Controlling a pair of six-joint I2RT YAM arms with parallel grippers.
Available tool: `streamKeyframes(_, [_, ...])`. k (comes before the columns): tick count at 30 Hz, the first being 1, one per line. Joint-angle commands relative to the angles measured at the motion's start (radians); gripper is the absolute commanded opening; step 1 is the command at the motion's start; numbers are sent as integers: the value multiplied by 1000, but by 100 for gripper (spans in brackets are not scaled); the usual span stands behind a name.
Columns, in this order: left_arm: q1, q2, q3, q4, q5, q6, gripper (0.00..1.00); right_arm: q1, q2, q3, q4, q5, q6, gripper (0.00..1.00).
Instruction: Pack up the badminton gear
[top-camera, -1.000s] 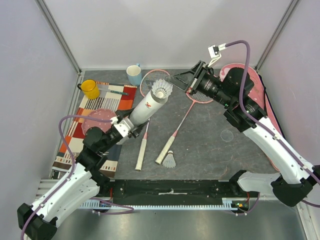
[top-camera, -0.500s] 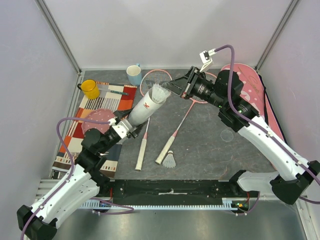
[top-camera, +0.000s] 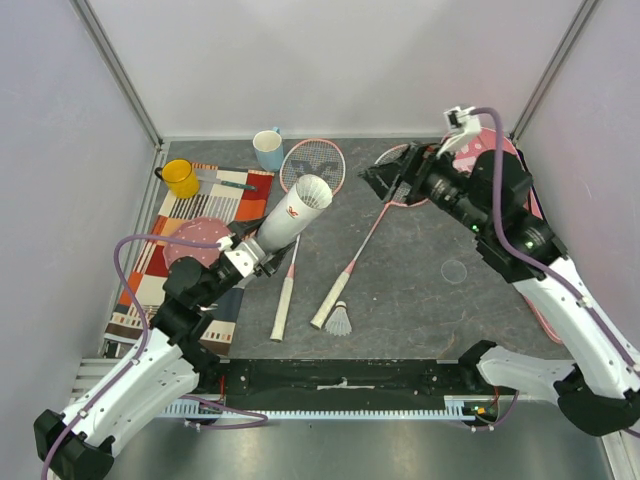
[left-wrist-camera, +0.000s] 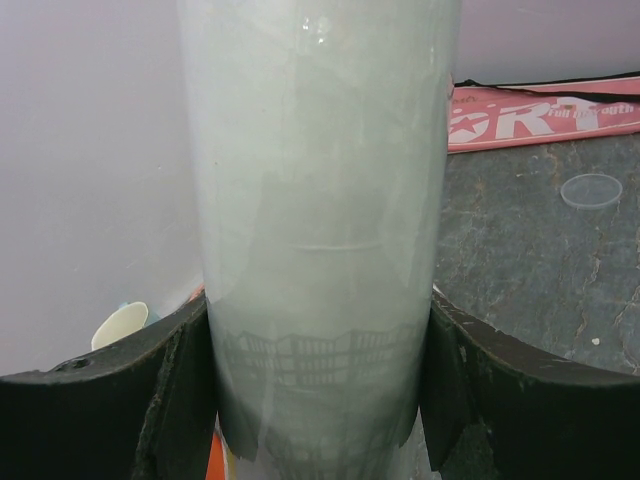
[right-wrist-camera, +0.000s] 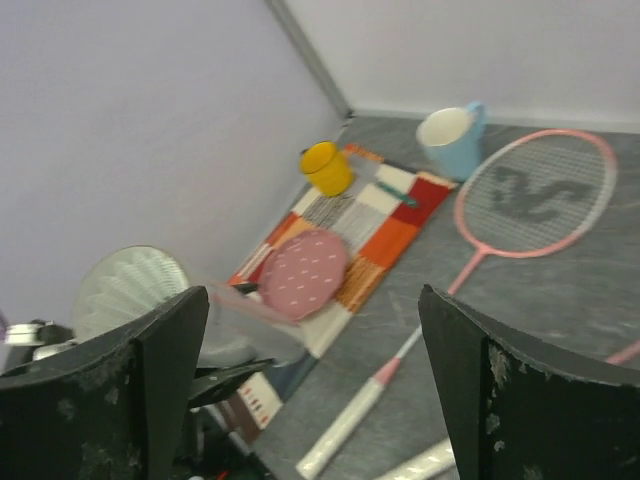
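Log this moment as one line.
left hand: shut on tube, shuttlecock in mouth | right hand: open, empty | table: two rackets, one loose shuttlecock

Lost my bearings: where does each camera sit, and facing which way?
Top external: above, behind the bases, looking down on the table; both arms show.
Left wrist: looks along the held tube toward the pink bag; left pincer's fingers clamp it.
Right wrist: faces left, at the mat and yellow mug; right pincer's fingers, open, frame it.
Shared: the tube, in all three.

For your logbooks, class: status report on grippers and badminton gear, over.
Left gripper shut on tube. Right gripper open, empty. One shuttlecock loose on table. Nothing blocking.
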Motion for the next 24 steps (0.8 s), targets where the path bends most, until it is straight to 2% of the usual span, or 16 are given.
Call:
streamKeyframes(1, [-1,-7,20,75,-22,-7,37,-85,-54,-47,-119,28,-131,95])
streamKeyframes(3, [-1,-9,23,67,-62,2,37,-84,-74,-138,-114,-79,-224,96])
streamKeyframes(4, [-1,-9,25,64,-79,5,37,-83,-70,-237,-129,-108,-246,95])
streamKeyframes(6, [-1,-14,28,59,-134,13,37,-61,-59,-331,-191,-134,-270,92])
streamKeyframes(7, [-1,-14,26,61,-156,16,37,-17,-62,-417,-195,-130,-260,91])
streamKeyframes(9, [-1,-20,25,76,-229,20,37,44,-71,-480,-165,-122,-203,91])
streamKeyframes(12, [-1,-33,20,87,-288,30,37,195,-120,-659,-33,-93,-198,90])
streamKeyframes(13, [-1,-38,14,93,-288,30,37,292,-137,-698,-2,10,-214,90])
streamKeyframes(15, [-1,-55,3,108,-334,34,37,402,-173,-806,84,150,-240,90])
streamKeyframes(19, [-1,-66,-5,127,-345,36,37,751,-105,-898,197,552,-209,89])
streamKeyframes(20, [-1,-66,-6,127,-345,34,37,796,-64,-910,243,720,-203,89])
streamKeyframes(22, [-1,-64,-6,127,-342,36,37,854,-15,-927,309,805,-198,88])
streamKeyframes(24, [-1,-64,-8,128,-335,33,37,876,63,-919,332,902,-192,82])
